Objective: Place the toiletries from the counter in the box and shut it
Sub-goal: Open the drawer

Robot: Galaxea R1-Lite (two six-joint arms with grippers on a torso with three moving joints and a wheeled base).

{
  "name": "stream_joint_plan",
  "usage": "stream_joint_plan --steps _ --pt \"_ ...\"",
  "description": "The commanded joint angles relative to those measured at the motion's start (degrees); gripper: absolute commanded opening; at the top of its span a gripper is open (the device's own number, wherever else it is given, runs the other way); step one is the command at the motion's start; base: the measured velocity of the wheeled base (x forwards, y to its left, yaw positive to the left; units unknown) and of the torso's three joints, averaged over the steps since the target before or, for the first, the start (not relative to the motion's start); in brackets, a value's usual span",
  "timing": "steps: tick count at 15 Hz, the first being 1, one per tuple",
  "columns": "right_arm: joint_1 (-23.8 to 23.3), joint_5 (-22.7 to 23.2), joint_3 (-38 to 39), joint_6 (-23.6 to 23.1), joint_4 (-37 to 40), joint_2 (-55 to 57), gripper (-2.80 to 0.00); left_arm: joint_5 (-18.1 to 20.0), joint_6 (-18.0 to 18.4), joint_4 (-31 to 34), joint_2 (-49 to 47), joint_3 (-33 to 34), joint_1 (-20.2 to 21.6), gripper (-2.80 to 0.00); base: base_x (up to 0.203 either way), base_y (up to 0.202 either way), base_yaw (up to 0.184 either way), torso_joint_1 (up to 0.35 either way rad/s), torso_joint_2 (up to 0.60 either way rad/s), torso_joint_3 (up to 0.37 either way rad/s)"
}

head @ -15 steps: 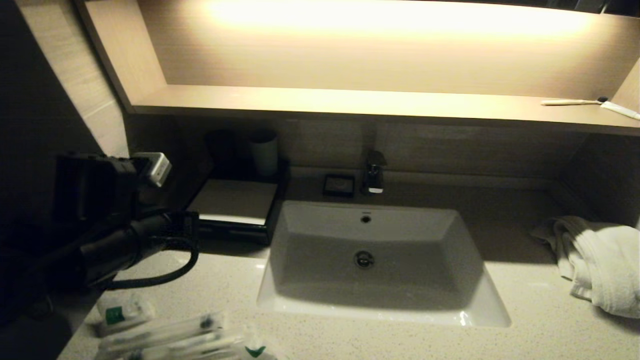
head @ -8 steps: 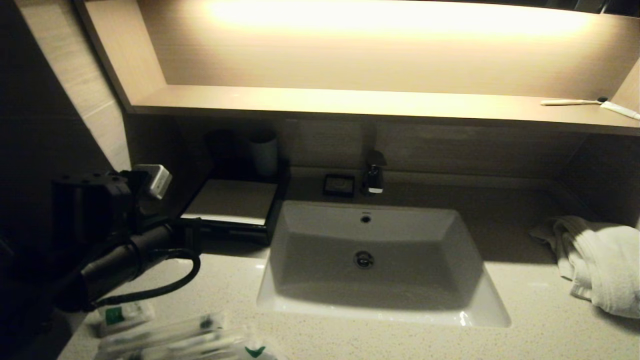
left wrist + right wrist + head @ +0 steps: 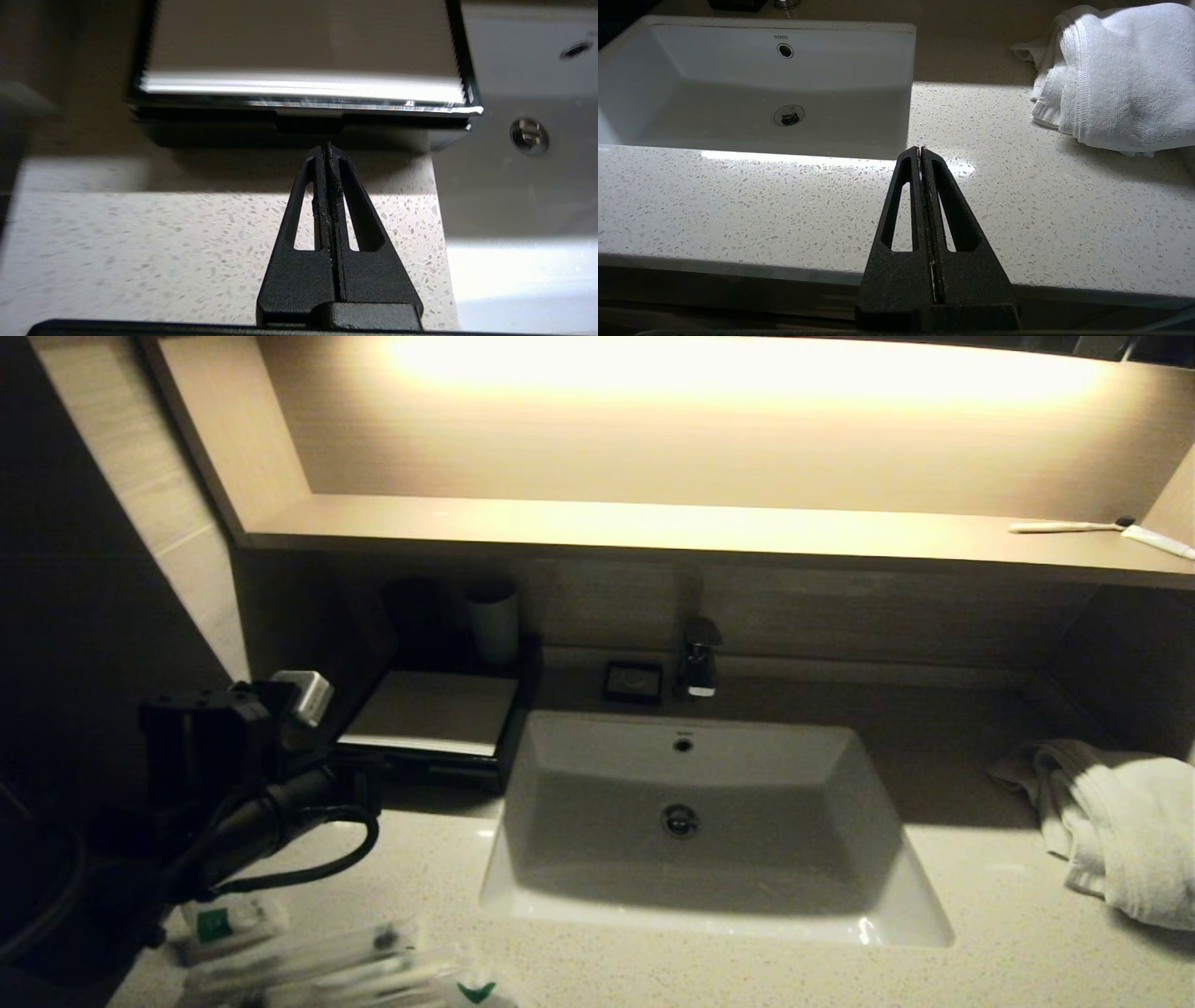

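Note:
The black box [image 3: 434, 714] with its cream top panel stands at the back left of the counter [image 3: 980, 933], beside the basin. In the left wrist view its dark drawer front [image 3: 308, 125] faces my left gripper [image 3: 325, 147], which is shut and empty, its tips just short of the drawer's notch. In the head view the left gripper [image 3: 364, 779] hangs low in front of the box. Several wrapped toiletries lie at the counter's near left: a sachet with a green mark [image 3: 229, 924] and slim wrapped sticks [image 3: 308, 957]. My right gripper [image 3: 920, 149] is shut and empty over the counter's front edge.
The white basin [image 3: 560, 896] fills the middle of the counter. A white towel [image 3: 1120, 821] lies at the right. A pale cup [image 3: 493, 621], a small black dish [image 3: 633, 681] and the tap [image 3: 700, 658] stand along the back. A toothbrush [image 3: 1064, 526] lies on the lit shelf.
My left arm has sunk lower and come a little toward the box's front. The box, the toiletries and the right arm have not moved.

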State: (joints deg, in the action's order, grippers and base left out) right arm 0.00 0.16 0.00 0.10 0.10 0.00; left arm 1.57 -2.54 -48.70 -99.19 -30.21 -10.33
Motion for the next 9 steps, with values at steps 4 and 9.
stream_joint_plan --steps 4,9 --pt "0.00 0.02 0.00 -0.01 -0.01 0.00 -2.80 1.15 0.16 -1.89 -5.61 0.68 0.22 -2.80 0.000 0.000 0.000 0.000 0.00 0.000" --pt "0.00 0.02 0.00 -0.01 -0.01 0.00 -2.80 0.98 0.25 -4.56 -7.95 0.94 0.22 -2.80 0.000 0.000 0.000 0.000 0.00 0.000"
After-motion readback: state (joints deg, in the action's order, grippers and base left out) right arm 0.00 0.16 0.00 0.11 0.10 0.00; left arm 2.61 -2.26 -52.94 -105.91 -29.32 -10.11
